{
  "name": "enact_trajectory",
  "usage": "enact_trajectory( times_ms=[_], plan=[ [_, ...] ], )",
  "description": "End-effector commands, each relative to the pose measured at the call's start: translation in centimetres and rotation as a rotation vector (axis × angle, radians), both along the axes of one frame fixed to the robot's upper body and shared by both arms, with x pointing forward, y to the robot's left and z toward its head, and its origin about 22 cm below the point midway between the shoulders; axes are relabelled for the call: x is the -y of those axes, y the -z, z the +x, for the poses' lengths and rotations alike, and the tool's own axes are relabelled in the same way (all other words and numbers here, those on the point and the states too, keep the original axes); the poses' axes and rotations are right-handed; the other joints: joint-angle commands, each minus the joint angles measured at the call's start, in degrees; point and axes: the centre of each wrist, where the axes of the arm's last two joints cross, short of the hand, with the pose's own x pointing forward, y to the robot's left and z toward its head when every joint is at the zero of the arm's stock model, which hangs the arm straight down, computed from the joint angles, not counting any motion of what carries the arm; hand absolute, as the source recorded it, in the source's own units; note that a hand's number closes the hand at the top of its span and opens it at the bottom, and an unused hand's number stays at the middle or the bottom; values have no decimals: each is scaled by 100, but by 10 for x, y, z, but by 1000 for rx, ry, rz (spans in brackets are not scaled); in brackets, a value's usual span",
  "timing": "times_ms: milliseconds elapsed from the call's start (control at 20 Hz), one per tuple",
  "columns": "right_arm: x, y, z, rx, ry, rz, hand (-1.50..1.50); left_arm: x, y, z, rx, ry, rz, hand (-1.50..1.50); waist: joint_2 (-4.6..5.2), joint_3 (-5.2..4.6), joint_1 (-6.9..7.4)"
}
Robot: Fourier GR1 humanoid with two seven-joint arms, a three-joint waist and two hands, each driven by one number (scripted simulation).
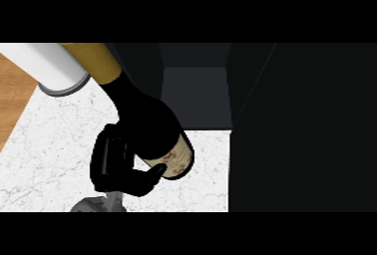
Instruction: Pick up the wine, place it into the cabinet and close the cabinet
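The wine bottle is dark with a gold foil neck and a pale label near its base. It is tilted, its neck pointing up and left and its base toward me. My left hand is shut on its lower body, fingers on the left side and thumb across the label's edge. The cabinet stands open just right of the bottle, its dark inside showing. Its dark door fills the right of the view. My right hand does not show.
A white cylinder with a grey rim lies at the top left, against the bottle's neck. The white marble counter runs under the hand. A wooden surface borders it on the left.
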Motion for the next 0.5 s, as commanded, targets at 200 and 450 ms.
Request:
enact_trajectory(
  times_ms=[200,450],
  plan=[
    [2,14,5,0,-7,-21,-150,40,-12,27,36,-36,128,150,2,2,-14],
    [-1,4,11,11,-18,-29,-150,64,16,42,-4,-22,221,150,9,-1,-32]
  ],
)
